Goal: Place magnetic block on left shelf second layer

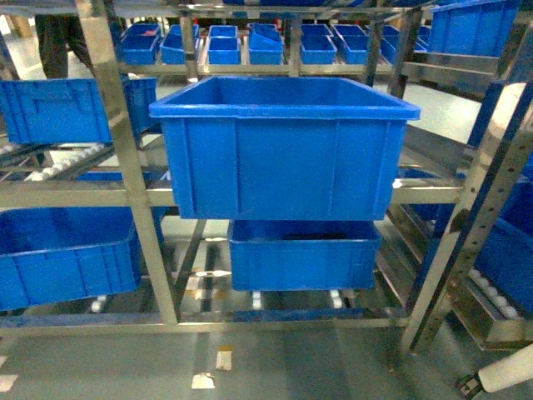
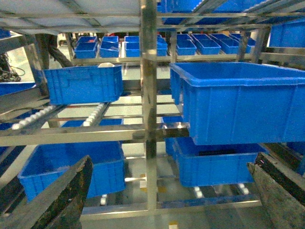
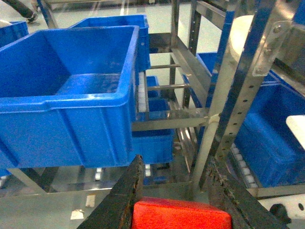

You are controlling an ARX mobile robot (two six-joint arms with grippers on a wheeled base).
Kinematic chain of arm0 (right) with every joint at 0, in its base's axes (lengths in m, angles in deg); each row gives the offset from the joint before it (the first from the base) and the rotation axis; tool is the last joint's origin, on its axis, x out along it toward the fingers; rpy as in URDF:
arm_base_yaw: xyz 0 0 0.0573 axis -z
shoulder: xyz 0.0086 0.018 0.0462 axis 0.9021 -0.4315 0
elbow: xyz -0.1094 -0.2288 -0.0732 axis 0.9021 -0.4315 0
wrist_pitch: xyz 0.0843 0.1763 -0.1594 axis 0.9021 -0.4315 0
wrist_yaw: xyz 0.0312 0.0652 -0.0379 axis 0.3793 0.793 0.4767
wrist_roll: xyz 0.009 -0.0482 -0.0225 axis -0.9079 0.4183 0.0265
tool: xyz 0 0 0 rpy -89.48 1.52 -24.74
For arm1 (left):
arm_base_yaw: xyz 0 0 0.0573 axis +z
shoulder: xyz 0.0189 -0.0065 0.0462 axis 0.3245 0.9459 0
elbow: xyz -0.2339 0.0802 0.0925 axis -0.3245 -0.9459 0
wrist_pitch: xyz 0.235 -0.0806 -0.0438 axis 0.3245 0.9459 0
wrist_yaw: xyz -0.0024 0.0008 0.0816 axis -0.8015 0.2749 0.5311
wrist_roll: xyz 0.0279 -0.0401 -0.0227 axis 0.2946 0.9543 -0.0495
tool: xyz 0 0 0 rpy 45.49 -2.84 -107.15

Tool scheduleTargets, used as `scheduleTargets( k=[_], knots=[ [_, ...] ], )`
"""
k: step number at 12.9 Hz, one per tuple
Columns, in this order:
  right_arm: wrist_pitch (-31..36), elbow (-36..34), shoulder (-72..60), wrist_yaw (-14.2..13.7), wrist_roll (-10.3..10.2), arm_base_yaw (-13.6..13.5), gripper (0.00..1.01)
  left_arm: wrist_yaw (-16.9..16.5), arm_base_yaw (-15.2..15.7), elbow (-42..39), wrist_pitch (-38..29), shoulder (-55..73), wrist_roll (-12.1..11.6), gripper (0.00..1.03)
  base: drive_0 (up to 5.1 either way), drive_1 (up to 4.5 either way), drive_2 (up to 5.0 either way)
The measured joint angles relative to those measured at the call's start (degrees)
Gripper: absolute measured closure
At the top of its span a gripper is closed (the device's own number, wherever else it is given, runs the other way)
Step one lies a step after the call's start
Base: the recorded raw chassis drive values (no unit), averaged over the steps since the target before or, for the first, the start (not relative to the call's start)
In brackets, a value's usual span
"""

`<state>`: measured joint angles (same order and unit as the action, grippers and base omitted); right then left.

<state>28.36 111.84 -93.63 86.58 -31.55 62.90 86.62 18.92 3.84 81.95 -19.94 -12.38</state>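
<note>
The magnetic block [image 3: 181, 215] is a bright-red cube at the bottom of the right wrist view. My right gripper [image 3: 175, 162] is shut on it, a dark finger against each side. Ahead and to its left stands a large deep blue crate [image 3: 66, 90], its inside bare. The crate rests on the left shelf second layer [image 1: 425, 193], a steel level with white rollers [image 3: 141, 95]. My left gripper [image 2: 174, 160] is open with nothing between its fingers [image 2: 71, 191], facing the rack from farther back. Neither gripper shows in the head view.
A perforated steel upright [image 3: 243, 81] rises close to the right gripper's right side. A shallower blue crate [image 1: 304, 254] sits below the deep one. More blue crates [image 1: 58, 108] fill the rack to the left and the rows behind. Another upright [image 2: 148, 95] stands before the left gripper.
</note>
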Motion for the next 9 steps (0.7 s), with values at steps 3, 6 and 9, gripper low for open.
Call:
scheduleTargets(
  k=[3, 6, 9],
  knots=[
    [-0.17, 0.00, 0.00, 0.07, 0.00, -0.04, 0.68, 0.11, 0.00, 0.00, -0.17, 0.00, 0.00, 0.05, -5.0, 2.41, 2.4],
    [0.11, 0.00, 0.11, 0.00, 0.00, 0.04, 0.68, 0.04, 0.00, 0.00, -0.07, 0.00, 0.00, 0.05, -5.0, 2.41, 2.4],
    [0.11, 0.07, 0.02, 0.44, 0.00, -0.87, 0.68, 0.11, -0.04, -0.02, -0.35, 0.00, 0.00, 0.05, -5.0, 2.41, 2.4]
  ],
)
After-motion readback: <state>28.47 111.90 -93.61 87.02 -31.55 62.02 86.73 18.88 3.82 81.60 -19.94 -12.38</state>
